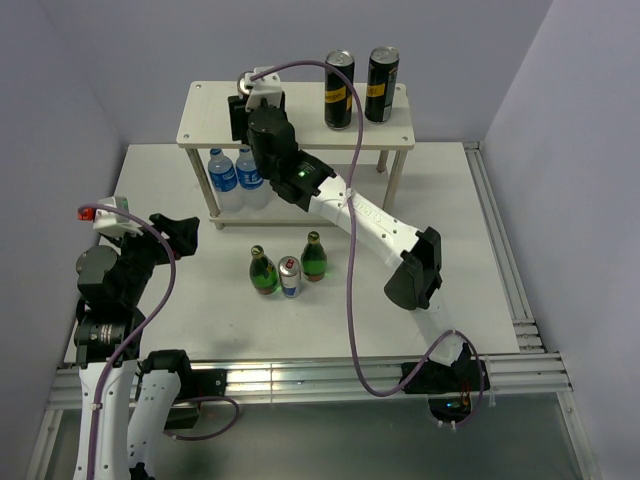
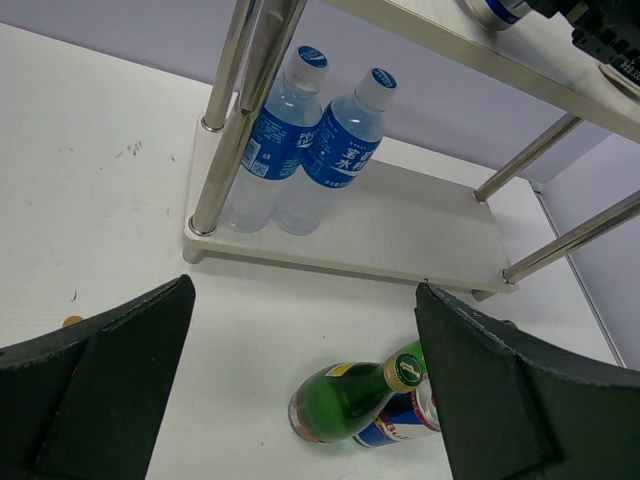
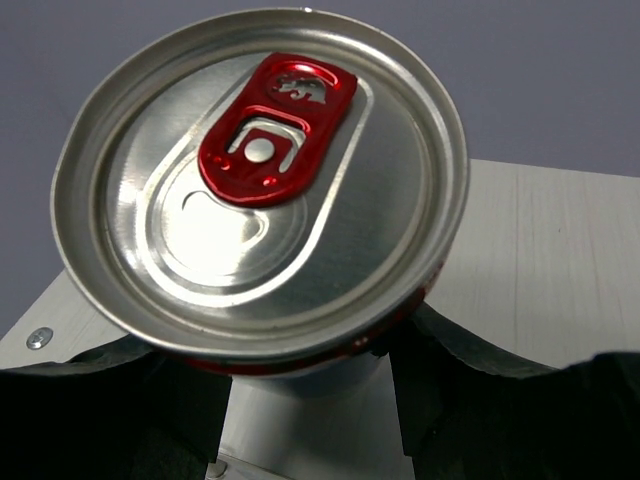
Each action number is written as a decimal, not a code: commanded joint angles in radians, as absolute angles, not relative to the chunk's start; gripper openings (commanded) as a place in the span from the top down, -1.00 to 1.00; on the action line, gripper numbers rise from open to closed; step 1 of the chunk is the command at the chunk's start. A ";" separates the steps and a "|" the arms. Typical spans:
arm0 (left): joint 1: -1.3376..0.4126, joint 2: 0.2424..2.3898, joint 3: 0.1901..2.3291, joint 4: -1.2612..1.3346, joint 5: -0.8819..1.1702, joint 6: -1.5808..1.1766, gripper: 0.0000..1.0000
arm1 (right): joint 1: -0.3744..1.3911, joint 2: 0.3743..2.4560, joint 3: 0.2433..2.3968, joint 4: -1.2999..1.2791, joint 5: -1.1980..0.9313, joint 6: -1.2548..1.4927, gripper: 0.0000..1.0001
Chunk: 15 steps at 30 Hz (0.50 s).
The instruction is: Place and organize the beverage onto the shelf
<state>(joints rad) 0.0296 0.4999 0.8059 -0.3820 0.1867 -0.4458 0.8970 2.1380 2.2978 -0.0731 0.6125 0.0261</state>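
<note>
The shelf [image 1: 293, 128] stands at the back, with two tall black cans [image 1: 339, 90] [image 1: 382, 84] on the right of its upper board. My right gripper [image 1: 243, 100] is over the left of that board, shut on a slim silver can [image 3: 262, 180] with a red tab; the fingers [image 3: 480, 390] press both its sides. Whether the can rests on the board [image 3: 540, 260] I cannot tell. On the table in front stand two green bottles [image 1: 262, 270] [image 1: 314, 257] and a silver-and-blue can [image 1: 290, 278]. My left gripper [image 2: 303, 300] hangs open, left of them, pointing nearly level.
Two clear water bottles with blue labels [image 2: 285, 140] [image 2: 335, 150] stand at the left end of the shelf's lower board [image 2: 400, 230], behind a metal leg [image 2: 235, 120]. Grey walls close the table at the back and both sides. A purple cable [image 1: 352, 200] arcs over the right arm.
</note>
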 commanded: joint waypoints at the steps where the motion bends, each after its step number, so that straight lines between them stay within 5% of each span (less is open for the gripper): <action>1: 0.037 0.491 0.810 -0.354 0.196 -0.429 -0.99 | 0.891 2.138 2.347 -0.060 0.595 0.049 0.79; 6: 0.035 0.489 0.808 -0.354 0.196 -0.429 -0.99 | 0.888 2.151 2.349 -0.064 0.589 0.046 0.22; 11: 0.035 0.491 0.808 -0.354 0.196 -0.428 -0.99 | 0.882 2.169 2.359 -0.066 0.591 0.043 -0.01; 15: 0.037 0.489 0.808 -0.354 0.196 -0.430 -0.99 | 0.876 2.189 2.368 -0.066 0.595 0.037 -0.48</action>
